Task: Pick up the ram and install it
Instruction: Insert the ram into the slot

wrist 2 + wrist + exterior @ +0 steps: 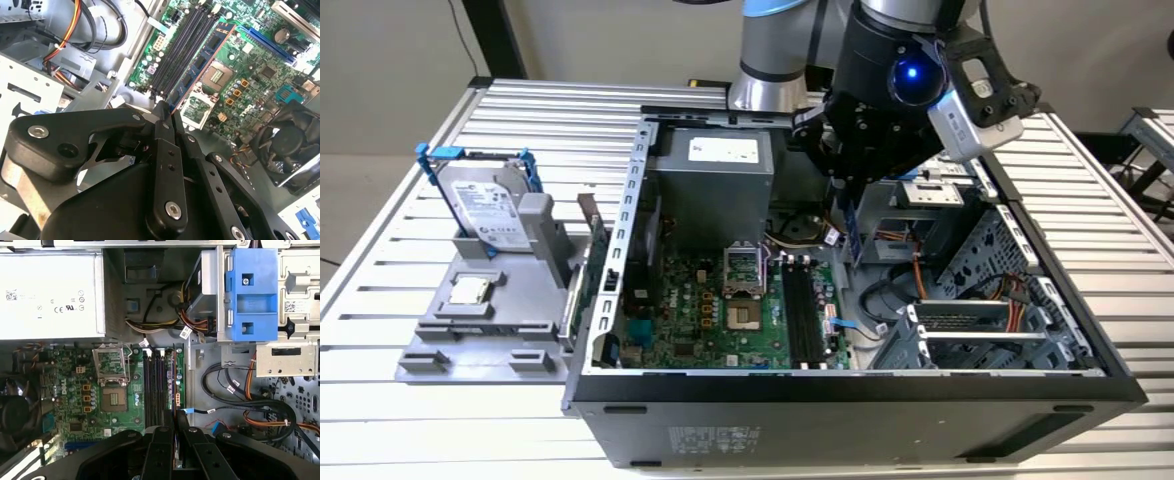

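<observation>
so the claw point(165, 114) is clamped on the ram point(202, 62). In the second wrist view the stick runs toward the upper right, lengthwise parallel to the black slots point(177, 47) and just beside them. Can't tell if it's touching yet.

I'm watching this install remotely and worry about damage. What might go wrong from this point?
1. The gripper holds the ram above the black slots, not yet seated. If the stick is off a slot's line, pressing down may strain the motherboard.
2. Loose cables lie just beside the slots and might snag the stick on the way down.
</observation>
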Motion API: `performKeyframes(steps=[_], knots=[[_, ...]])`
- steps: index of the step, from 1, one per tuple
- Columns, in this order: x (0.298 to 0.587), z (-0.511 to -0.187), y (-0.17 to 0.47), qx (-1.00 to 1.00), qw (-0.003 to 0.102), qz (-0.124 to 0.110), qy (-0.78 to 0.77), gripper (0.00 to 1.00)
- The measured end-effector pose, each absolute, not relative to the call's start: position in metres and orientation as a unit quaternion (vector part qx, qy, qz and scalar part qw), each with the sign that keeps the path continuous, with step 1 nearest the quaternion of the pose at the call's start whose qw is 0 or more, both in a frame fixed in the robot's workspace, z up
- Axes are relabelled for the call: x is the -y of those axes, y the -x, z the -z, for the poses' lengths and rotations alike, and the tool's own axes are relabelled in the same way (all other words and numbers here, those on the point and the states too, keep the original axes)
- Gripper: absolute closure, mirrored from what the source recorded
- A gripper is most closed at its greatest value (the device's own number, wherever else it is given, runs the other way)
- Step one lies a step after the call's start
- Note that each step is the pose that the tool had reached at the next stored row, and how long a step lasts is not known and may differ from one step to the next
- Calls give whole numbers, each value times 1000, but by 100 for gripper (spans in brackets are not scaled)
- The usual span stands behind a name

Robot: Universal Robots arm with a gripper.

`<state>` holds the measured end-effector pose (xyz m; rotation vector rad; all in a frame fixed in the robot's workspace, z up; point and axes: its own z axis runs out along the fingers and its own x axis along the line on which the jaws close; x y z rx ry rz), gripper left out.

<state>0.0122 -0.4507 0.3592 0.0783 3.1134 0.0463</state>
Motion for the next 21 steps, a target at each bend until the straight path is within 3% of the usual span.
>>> performKeyframes(steps=[21], knots=[[451, -342, -12, -999, 13, -15, -25, 100]])
